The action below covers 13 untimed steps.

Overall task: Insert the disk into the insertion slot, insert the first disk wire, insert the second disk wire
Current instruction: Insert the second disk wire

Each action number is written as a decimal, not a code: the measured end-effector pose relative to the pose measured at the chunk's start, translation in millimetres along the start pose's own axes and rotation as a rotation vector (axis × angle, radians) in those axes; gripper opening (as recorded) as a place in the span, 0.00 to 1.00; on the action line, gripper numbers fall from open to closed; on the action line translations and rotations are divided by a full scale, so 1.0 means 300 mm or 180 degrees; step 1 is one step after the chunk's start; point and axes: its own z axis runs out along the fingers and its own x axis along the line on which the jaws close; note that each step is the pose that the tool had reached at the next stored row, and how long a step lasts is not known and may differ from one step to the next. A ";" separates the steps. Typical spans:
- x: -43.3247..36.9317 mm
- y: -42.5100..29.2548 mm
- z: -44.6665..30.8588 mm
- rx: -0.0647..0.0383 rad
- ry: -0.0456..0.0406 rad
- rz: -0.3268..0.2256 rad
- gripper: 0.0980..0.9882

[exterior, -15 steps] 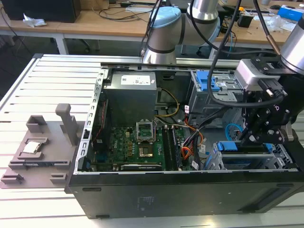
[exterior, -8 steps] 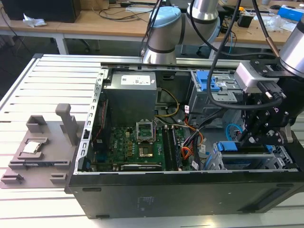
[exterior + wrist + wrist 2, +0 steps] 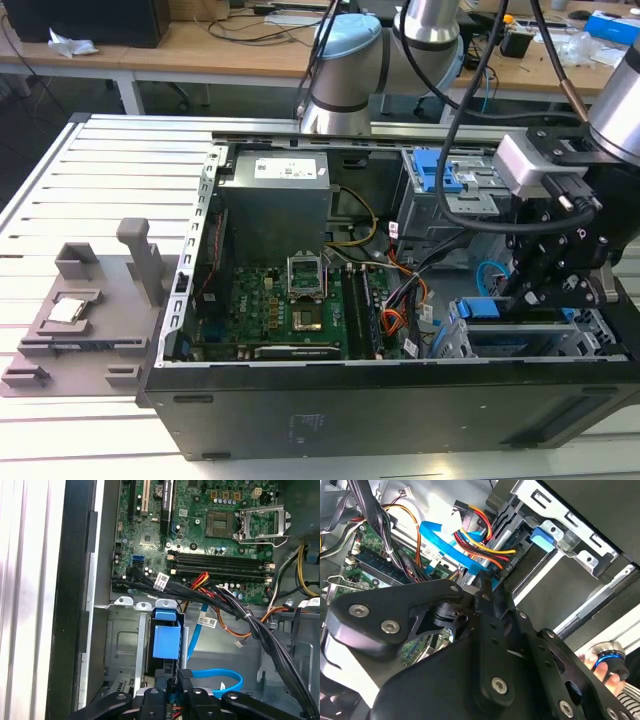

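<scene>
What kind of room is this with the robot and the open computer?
Probably a robotics lab or workshop: a robot arm works over an open computer case on a slatted metal table, with cluttered wooden workbenches behind.

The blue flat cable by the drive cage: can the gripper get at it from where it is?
Probably yes. In the first wrist view the gripper hangs right over the blue flat cable beside the disk, with nothing lying across that loop. The black wire bundle runs close by and could snag.

Disk (image 3: 166, 642) seemingly in insertion slot (image 3: 122, 645), gripper (image 3: 172, 687) beside
</scene>
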 end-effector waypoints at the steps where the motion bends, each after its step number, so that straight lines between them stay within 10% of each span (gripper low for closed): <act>1: 0.000 0.001 -0.016 0.0000 0.0002 0.0000 0.15; 10: -0.015 0.008 -0.209 0.0000 0.0003 0.0000 0.01; 13: -0.015 0.008 -0.216 0.0000 0.0002 0.0000 0.01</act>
